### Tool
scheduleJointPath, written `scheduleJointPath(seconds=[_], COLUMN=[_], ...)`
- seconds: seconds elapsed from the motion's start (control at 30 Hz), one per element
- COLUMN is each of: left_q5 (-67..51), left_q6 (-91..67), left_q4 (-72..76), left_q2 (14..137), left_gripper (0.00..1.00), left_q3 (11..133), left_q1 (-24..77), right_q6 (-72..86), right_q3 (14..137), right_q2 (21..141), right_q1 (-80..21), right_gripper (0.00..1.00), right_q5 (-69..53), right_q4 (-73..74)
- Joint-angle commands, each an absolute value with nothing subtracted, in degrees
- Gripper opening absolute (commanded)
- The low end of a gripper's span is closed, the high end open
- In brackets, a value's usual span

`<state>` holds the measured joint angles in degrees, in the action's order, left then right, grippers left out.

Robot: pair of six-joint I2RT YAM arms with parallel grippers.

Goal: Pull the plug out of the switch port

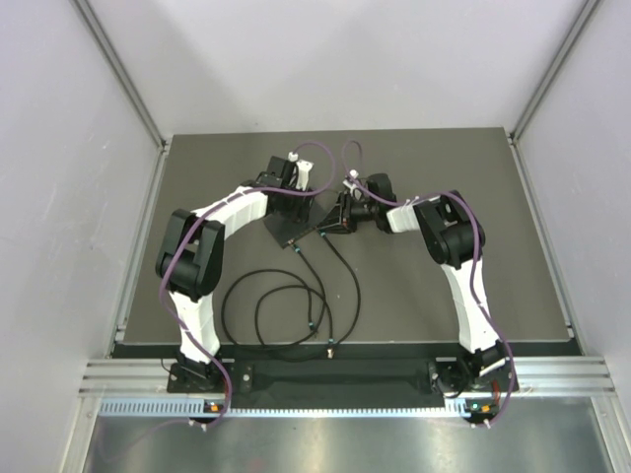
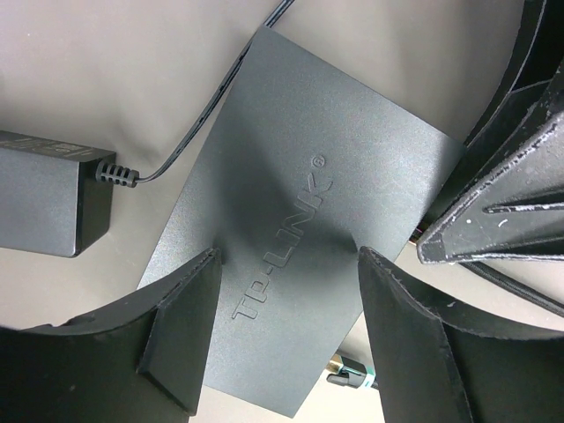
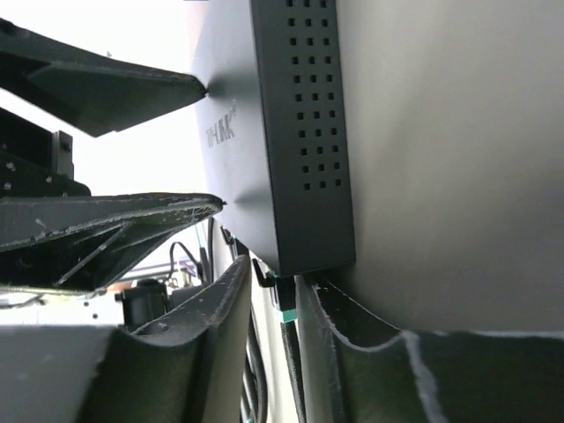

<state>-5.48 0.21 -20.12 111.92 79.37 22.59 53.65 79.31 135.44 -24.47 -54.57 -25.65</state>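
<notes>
The switch (image 1: pixel 286 229) is a flat black TP-LINK box (image 2: pixel 300 176) at mid-table; its vented side faces the right wrist view (image 3: pixel 300 132). My left gripper (image 2: pixel 289 256) is open, its fingers (image 3: pixel 132 88) spread wide and set down on the switch's top face. My right gripper (image 3: pixel 275 275) comes in from the right (image 1: pixel 330 225) and is closed around a black plug (image 3: pixel 284 295) with a teal band, which sits in a port near the switch's corner. A second teal-banded plug (image 2: pixel 352 374) lies at the same edge; I cannot tell whether it is seated.
A black power adapter (image 2: pixel 44 203) lies left of the switch, its cord running to the far edge. Black cables (image 1: pixel 286 305) loop over the near half of the grey table. Aluminium frame posts and white walls stand on both sides.
</notes>
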Motion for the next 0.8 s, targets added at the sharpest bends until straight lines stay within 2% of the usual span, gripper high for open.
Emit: scheduleJointPath(seconds=[0.0,0.07,0.17,0.23,0.27,0.6,0.77], left_q5=[-6.1,-6.2,-6.7,-6.9,-6.9,-4.6,-2.7], left_q6=[0.4,0.4,0.2,0.1,0.1,0.1,0.2], left_q4=[-21.4,-21.3,-21.3,-21.3,-21.2,-20.9,-20.7], left_q2=[114.1,114.2,114.4,114.5,114.6,114.2,114.0], left_gripper=[0.68,0.68,0.68,0.68,0.68,0.68,0.68], left_q3=[78.0,77.9,77.9,78.0,78.0,77.1,76.6], left_q1=[22.7,22.7,22.7,22.7,22.6,22.9,23.1], right_q6=[53.5,52.3,51.2,51.4,51.3,49.8,47.7], right_q3=[78.8,79.0,79.3,78.6,78.6,81.0,85.2], right_q2=[135.4,135.2,134.6,134.1,133.9,133.1,133.3], right_q1=[-25.4,-25.6,-25.5,-25.6,-25.6,-25.8,-26.1], right_gripper=[0.26,0.24,0.13,0.02,0.0,0.0,0.0], right_q5=[-49.5,-47.9,-45.2,-43.8,-42.0,-39.0,-38.4], right_q4=[-23.9,-21.8,-17.8,-16.6,-15.5,-3.1,8.0])
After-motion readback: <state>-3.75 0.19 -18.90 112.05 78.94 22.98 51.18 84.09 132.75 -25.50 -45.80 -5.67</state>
